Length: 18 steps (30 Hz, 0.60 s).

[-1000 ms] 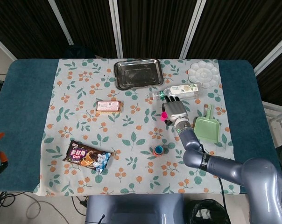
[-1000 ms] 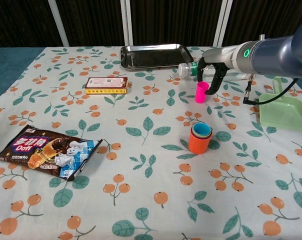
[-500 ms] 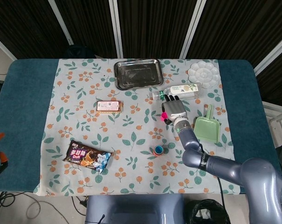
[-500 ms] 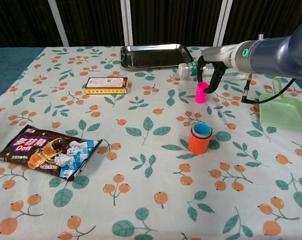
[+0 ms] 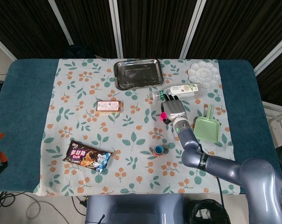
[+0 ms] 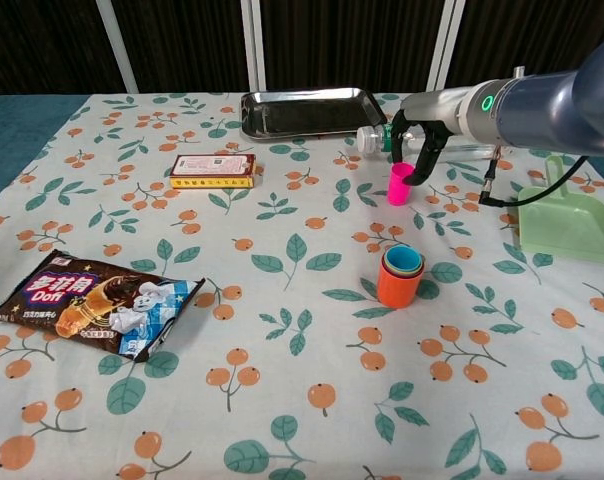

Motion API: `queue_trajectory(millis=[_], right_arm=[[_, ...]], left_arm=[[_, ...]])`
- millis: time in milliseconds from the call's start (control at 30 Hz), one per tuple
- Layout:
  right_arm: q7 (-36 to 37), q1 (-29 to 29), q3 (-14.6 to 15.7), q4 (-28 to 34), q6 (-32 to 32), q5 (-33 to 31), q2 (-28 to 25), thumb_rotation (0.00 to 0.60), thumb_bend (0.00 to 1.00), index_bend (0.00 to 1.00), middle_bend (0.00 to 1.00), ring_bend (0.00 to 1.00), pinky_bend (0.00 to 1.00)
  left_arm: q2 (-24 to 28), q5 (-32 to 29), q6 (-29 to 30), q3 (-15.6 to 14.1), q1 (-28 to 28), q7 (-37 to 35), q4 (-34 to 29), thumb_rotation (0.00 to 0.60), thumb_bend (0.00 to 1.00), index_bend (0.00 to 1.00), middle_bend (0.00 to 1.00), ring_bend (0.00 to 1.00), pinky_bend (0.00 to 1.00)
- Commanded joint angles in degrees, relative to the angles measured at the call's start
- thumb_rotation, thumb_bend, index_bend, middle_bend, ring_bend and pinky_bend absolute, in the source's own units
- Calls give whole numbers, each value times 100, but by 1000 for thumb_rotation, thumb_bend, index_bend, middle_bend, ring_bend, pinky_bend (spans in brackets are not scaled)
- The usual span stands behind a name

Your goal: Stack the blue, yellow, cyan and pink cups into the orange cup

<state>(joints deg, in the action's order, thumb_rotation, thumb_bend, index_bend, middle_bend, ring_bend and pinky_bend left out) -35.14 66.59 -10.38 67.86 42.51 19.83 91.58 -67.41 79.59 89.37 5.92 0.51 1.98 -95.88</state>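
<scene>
While the right hand [image 6: 414, 150] closed its fingers [image 6: 423, 165] on the pink cup [image 6: 399, 184], the cup stood near the bottle [image 6: 374, 139].
A firm grasp, then a straight lift, seemed wise before moving to the orange cup [image 6: 397, 284], which already held cups inside.

A table [image 5: 24, 116] is covered by a leaf-print cloth [image 6: 282, 300]. A tray [image 5: 137, 73] is seen at 12 o'clock, a snack bag [image 6: 87, 303] at 8, a dustpan [image 5: 207, 128] at 3.

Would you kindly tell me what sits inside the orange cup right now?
The orange cup holds nested cups: a yellow rim and a cyan cup show at its mouth. Any cup deeper inside is hidden by these.
</scene>
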Motion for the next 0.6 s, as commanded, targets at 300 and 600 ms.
queue_trajectory(millis=[300,600], right_arm=[[68,-108,-93,1165,64,203,-876,600,404,486,0,40,94],[117,-469,22,3330,327,869,-2323,600,404,486,0,40,95]], left_arm=[[-3,4,-14,-5,6,-7,-13,600,682,201,97,6,61],[-2,-18,-24,4,8,-26,-29,600,682,203,97,6,64]])
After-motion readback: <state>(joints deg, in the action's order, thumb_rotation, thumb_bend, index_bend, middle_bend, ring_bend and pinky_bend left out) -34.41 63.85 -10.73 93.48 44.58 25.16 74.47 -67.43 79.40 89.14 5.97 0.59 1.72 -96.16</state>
